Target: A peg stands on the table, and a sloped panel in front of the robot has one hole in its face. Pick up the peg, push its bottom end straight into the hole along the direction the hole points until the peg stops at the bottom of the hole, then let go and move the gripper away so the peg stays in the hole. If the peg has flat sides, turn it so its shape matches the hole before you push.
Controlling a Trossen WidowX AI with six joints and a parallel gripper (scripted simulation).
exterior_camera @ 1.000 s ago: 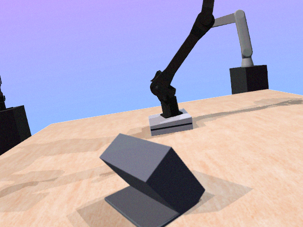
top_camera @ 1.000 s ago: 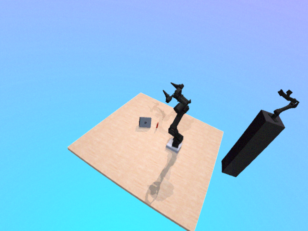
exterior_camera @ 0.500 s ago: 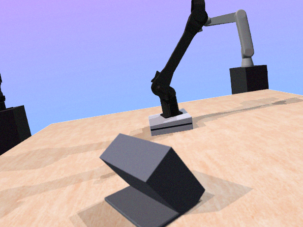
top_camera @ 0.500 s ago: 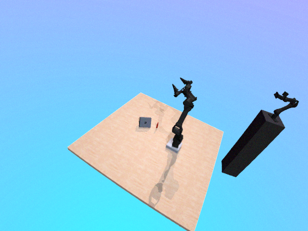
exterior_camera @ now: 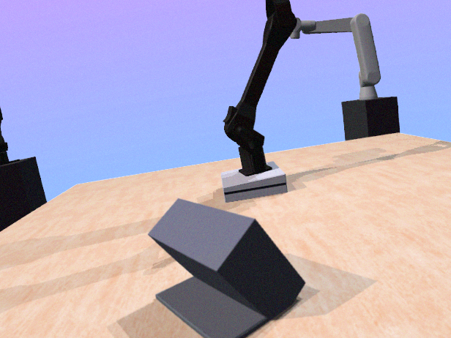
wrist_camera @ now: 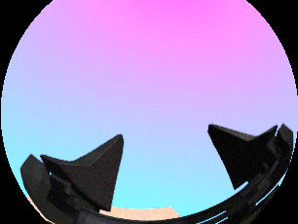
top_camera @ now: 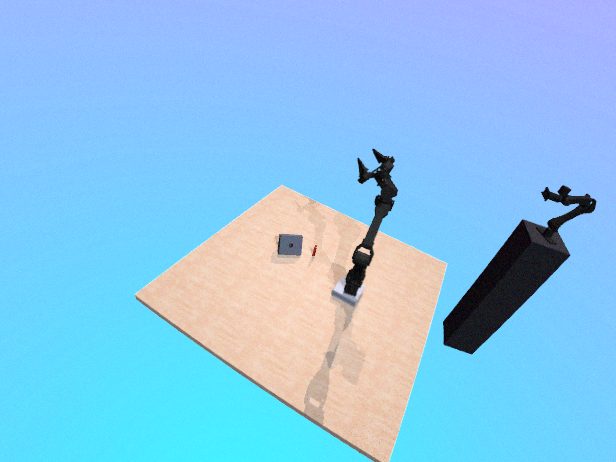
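A small red peg [top_camera: 314, 250] stands on the table between the sloped panel and the arm's base in the top view. The grey sloped panel [top_camera: 284, 240] [exterior_camera: 205, 234] has one small dark hole [top_camera: 291, 245] near the middle of its face. The exterior view shows the panel block from behind, and the peg and hole are hidden there. My gripper [top_camera: 366, 154] [wrist_camera: 167, 133] is wide open and empty, raised high above the table and far from the peg and panel. The wrist view shows mostly sky between the fingers. The shape of the peg is too small to tell.
The wooden table [top_camera: 240, 300] [exterior_camera: 384, 219] bears my arm's pale base [top_camera: 341, 294] [exterior_camera: 254, 186]. Off the table, a dark pedestal [top_camera: 505, 295] carries another black arm. A grey arm [exterior_camera: 366, 51] stands on a dark block [exterior_camera: 382, 117] beyond the table.
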